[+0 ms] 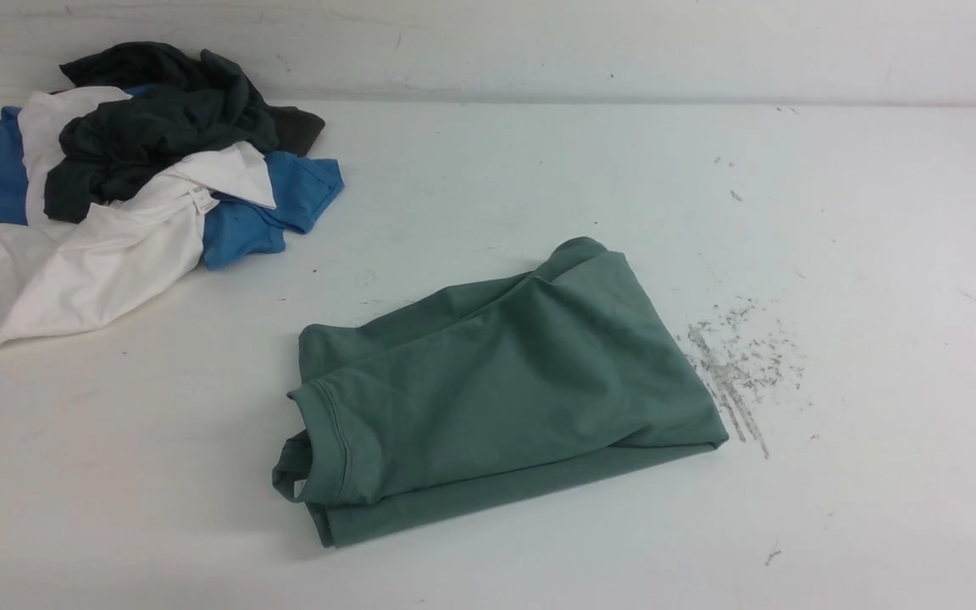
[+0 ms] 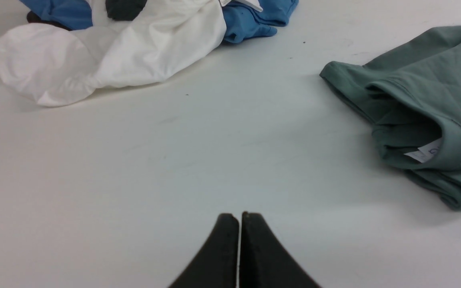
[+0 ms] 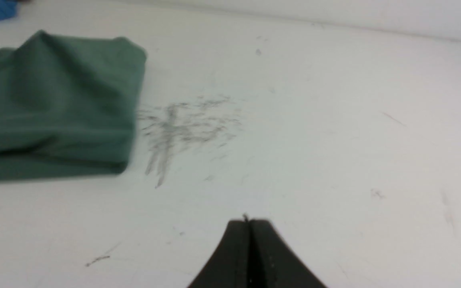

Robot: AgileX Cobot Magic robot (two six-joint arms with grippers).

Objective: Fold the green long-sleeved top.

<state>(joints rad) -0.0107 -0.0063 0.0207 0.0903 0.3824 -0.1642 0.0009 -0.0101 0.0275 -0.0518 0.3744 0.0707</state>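
The green long-sleeved top [image 1: 505,390] lies folded into a compact slanted rectangle in the middle of the white table, its ribbed collar at the near left end. It also shows in the left wrist view [image 2: 422,104], where a white neck tag [image 2: 426,153] sits inside the collar, and in the right wrist view [image 3: 50,108]. My left gripper [image 2: 239,218] is shut and empty, above bare table, apart from the top's collar end. My right gripper [image 3: 248,222] is shut and empty, above bare table, apart from the top's other end. Only the tip of my left gripper shows in the front view, at the bottom left corner.
A heap of other clothes sits at the far left: a dark grey garment [image 1: 158,119], a blue garment [image 1: 268,220] and a white garment [image 1: 73,271]. Grey scuff marks [image 1: 734,364] lie on the table [image 1: 878,254] just right of the top. A wall runs along the back.
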